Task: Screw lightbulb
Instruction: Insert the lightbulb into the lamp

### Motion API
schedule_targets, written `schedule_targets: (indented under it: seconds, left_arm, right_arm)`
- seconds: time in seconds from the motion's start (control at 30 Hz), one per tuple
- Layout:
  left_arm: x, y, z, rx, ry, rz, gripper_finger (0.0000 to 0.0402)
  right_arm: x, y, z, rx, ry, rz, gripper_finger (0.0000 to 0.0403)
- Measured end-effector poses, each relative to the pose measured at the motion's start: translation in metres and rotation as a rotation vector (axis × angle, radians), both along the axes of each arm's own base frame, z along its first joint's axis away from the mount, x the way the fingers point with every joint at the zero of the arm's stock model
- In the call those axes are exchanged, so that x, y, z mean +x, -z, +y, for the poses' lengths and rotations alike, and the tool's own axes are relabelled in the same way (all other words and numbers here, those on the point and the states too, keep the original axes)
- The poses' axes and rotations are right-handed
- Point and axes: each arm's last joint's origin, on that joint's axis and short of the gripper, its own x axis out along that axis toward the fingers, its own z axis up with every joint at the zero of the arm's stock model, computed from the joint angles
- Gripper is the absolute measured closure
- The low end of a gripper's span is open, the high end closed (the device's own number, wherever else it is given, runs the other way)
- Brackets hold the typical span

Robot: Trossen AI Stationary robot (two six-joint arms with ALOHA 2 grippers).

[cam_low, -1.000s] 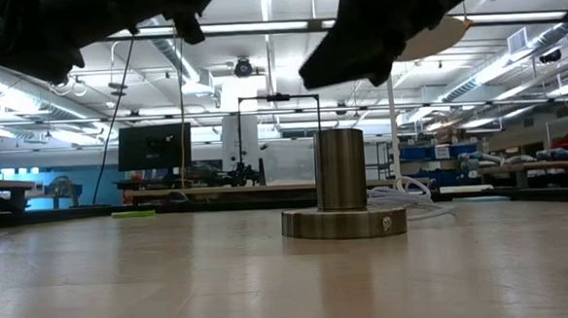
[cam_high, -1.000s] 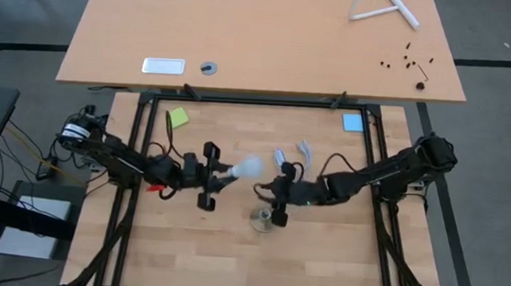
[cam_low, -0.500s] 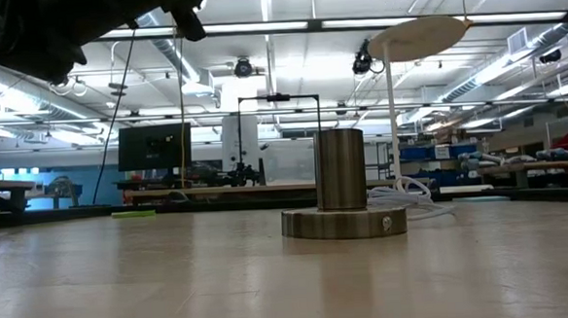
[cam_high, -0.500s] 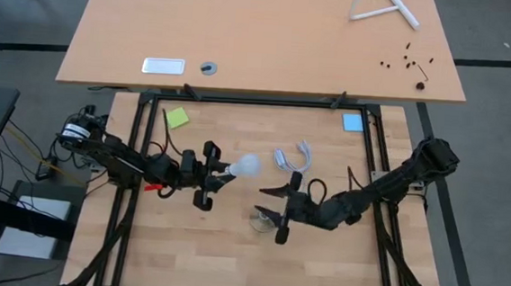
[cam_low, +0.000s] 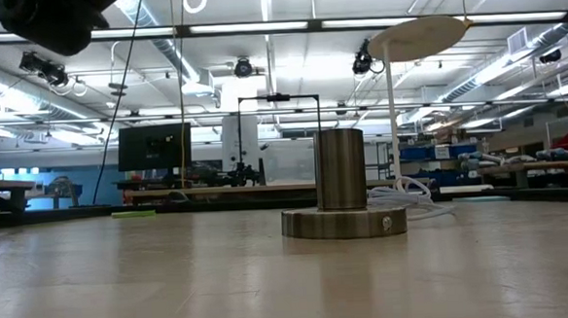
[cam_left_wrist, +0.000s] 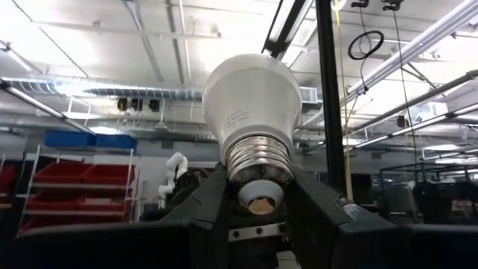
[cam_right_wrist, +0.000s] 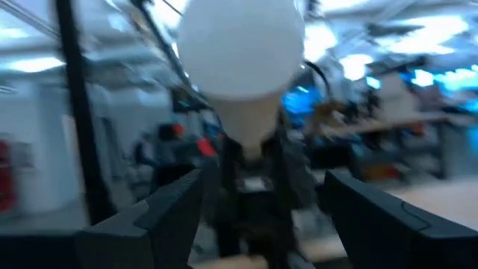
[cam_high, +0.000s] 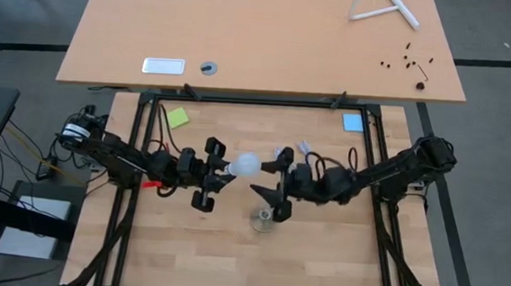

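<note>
The white frosted lightbulb (cam_high: pixel 246 166) hangs in the air over the middle of the table, held by my left gripper (cam_high: pixel 220 169), which is shut on it. The bulb's round end points toward the table's right and slightly up. My right gripper (cam_high: pixel 269 175) faces it from the right, open, with its fingers (cam_right_wrist: pixel 168 213) spread short of the bulb's dome (cam_right_wrist: pixel 240 52) and touching nothing. The metal socket (cam_high: pixel 262 219) stands upright on its round base (cam_low: pixel 344 222), on the table nearer the front edge than both grippers. My left gripper pinches the bulb's metal screw end (cam_left_wrist: pixel 258 161) between its two fingers (cam_left_wrist: pixel 208 217). The fingers come from the table's left, slanting upward, and lie along the bulb's length. The bulb is lifted clear of the table, its glass end sticking out beyond the fingertips.
A white cord (cam_high: pixel 296 152) lies coiled behind the socket, also seen as the white cord (cam_low: pixel 414 193) in the low view. A green note (cam_high: pixel 178 117) and a blue note (cam_high: pixel 352 123) lie near the far corners. The black frame (cam_high: pixel 258 99) borders the table.
My right gripper has risen from just above the socket, tipped from pointing down to about level, opened wider, and now faces the bulb. My left gripper has lifted a little and tipped the bulb's round end upward.
</note>
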Motion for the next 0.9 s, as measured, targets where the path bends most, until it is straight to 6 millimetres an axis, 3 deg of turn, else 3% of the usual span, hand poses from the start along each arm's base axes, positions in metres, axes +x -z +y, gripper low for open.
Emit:
schedule_targets:
  seconds: [0.43, 0.67, 0.9]
  left_arm:
    - [0.001, -0.002, -0.001, 0.025, 0.008, -0.003, 0.0296]
    - [0.003, 0.0, -0.001, 0.021, 0.01, 0.025, 0.0296]
    - [0.005, 0.003, -0.002, 0.023, 0.004, 0.064, 0.0296]
  right_arm:
    - [0.001, -0.012, -0.02, -0.099, -0.088, -0.145, 0.0118]
    - [0.001, -0.015, -0.019, -0.105, -0.129, -0.167, 0.011]
    - [0.009, -0.03, -0.017, -0.109, -0.17, -0.146, 0.0111]
